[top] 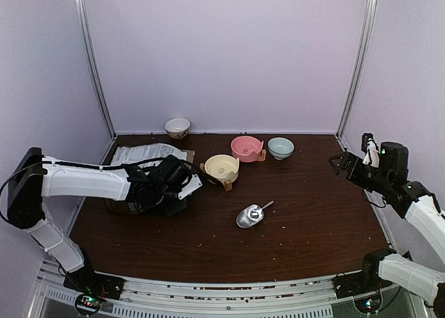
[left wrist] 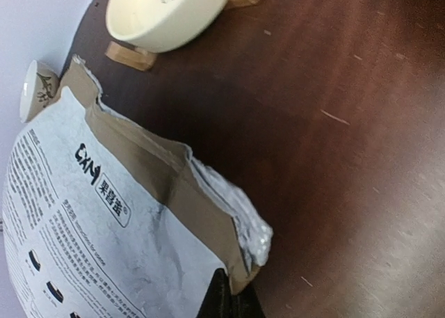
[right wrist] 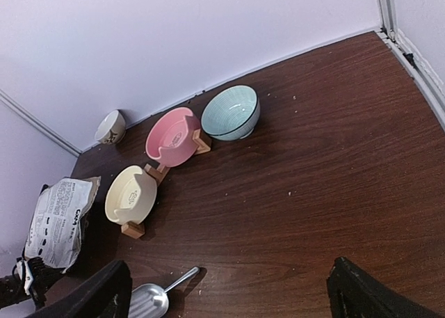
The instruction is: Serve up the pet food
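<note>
- While the left gripper (left wrist: 229, 300) is clamped shut on a corner of the torn mouth of the pet-food bag (left wrist: 104, 227), we judge the task to be at its very start: nothing has been served.
- We cannot see the kibble in any view. The bag's mouth shows only brown paper and silver lining, so we take the pellets to be inside the bag, which lies flat at the left side of the table (top: 313, 213).
- We see three candidate dishes: the cream bowl (top: 222, 168) on its wooden stand just beyond the bag's mouth, then the pink bowl (top: 246, 147) and the teal bowl (top: 281, 147) further right. All three look empty.
- A small patterned bowl (top: 177, 127) sits at the back wall, well apart from the rest.
- The metal scoop (top: 250, 216) lies untouched mid-table, near the cream bowl and apart from both arms; we make out no pellets in it.
- The right gripper (top: 341, 163) hangs above the table's right edge with its fingers spread wide, holding nothing.
- What is left, in our judgement, is nearly everything: get the bag's mouth open or lifted, bring the kibble out by scoop or by tipping, and land it in a bowl.
</note>
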{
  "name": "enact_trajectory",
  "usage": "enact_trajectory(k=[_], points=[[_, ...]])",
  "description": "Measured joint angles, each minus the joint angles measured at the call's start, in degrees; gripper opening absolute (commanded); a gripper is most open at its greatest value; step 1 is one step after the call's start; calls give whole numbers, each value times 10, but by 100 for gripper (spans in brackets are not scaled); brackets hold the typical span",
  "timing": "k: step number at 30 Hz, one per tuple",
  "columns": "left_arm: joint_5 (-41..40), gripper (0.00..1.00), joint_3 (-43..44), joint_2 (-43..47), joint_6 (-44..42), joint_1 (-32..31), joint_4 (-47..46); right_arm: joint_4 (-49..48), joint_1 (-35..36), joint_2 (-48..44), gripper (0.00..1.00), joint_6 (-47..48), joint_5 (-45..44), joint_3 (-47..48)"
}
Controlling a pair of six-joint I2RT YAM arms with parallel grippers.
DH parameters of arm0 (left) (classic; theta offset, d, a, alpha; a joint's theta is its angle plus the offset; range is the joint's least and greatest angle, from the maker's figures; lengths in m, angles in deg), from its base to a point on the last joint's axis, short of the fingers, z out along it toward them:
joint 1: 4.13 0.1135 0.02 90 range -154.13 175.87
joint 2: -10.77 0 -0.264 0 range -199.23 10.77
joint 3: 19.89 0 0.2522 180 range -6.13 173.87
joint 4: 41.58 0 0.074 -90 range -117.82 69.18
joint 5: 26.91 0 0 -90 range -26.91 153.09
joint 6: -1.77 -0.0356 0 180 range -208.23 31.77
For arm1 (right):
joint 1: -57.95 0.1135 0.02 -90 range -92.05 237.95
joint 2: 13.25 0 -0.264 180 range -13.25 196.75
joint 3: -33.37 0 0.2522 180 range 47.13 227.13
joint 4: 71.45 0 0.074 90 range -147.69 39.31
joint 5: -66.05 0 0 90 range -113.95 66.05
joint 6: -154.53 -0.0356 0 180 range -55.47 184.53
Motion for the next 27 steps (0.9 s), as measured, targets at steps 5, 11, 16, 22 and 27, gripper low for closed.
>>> enact_trajectory(k=[5, 11, 16, 22, 27], points=[[15, 0, -45, 72, 88, -101, 79, 4, 57, 0, 99, -13, 1, 0], [57, 10, -45, 101, 226, -244, 90, 8, 169, 7, 97, -56, -5, 0], [85, 48, -37, 101, 313, -294, 69, 3, 247, 19, 97, -99, -17, 0], [58, 69, 2, 104, 378, -295, 56, 5, 286, 27, 97, -119, -52, 0], [16, 61, 90, 98, 440, -286, 70, 16, 299, 29, 97, -123, -73, 0]])
